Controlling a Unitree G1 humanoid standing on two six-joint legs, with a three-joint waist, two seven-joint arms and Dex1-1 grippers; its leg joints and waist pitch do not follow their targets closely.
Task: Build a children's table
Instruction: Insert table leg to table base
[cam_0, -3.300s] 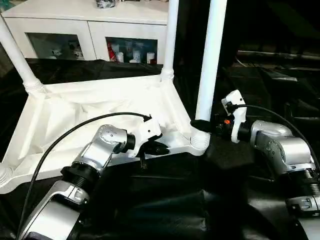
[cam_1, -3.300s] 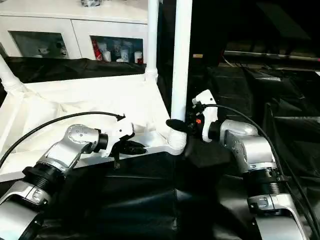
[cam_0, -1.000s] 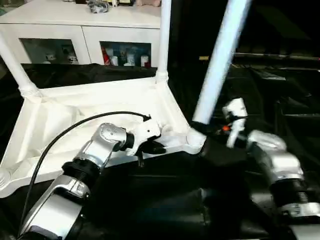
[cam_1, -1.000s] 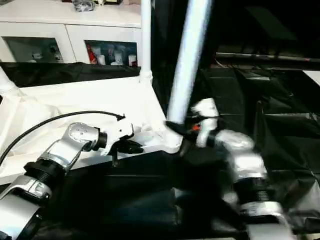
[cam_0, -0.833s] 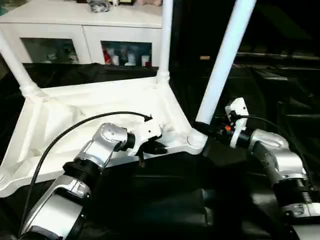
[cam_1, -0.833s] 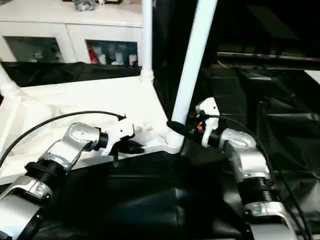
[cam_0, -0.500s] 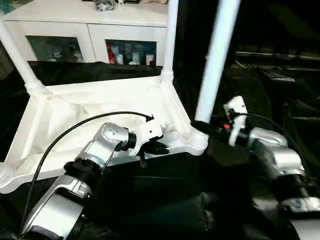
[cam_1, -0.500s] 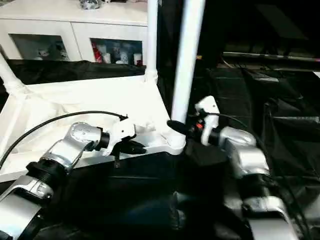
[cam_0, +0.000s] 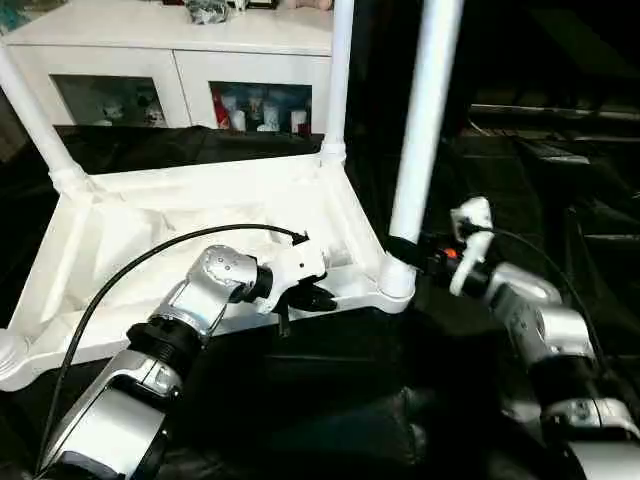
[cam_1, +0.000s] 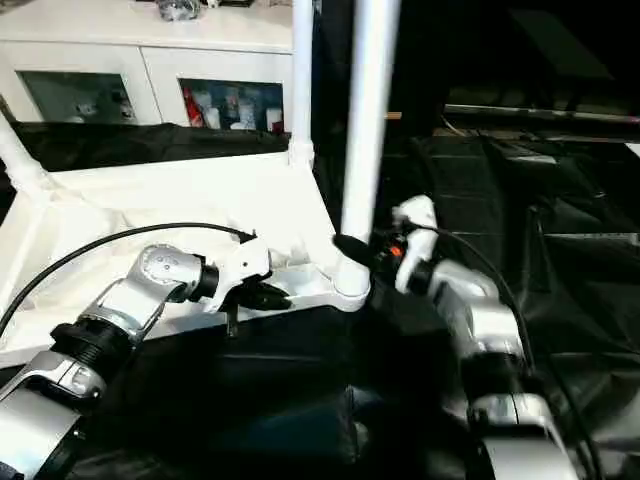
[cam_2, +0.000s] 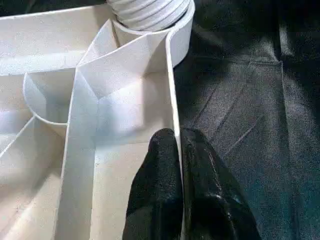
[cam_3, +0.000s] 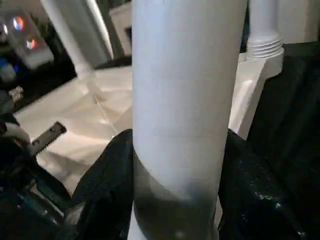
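Jaws around leg (cam_0: 421, 130) in socket (cam_0: 396, 281)

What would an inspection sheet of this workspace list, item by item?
Surface: work table under wrinkled black cloth.
Job's things: white plastic tabletop lies upside down; white tubular legs stand in its corner sockets, the near-right leg upright.
Clutter: nothing seen.
Grippers: left gripper pinches the tabletop's raised rim; right gripper clasps the near-right leg just above its socket.
Cables: black cable arcs over the left forearm; another trails the right wrist.
Surroundings: white cabinet with glass doors behind.
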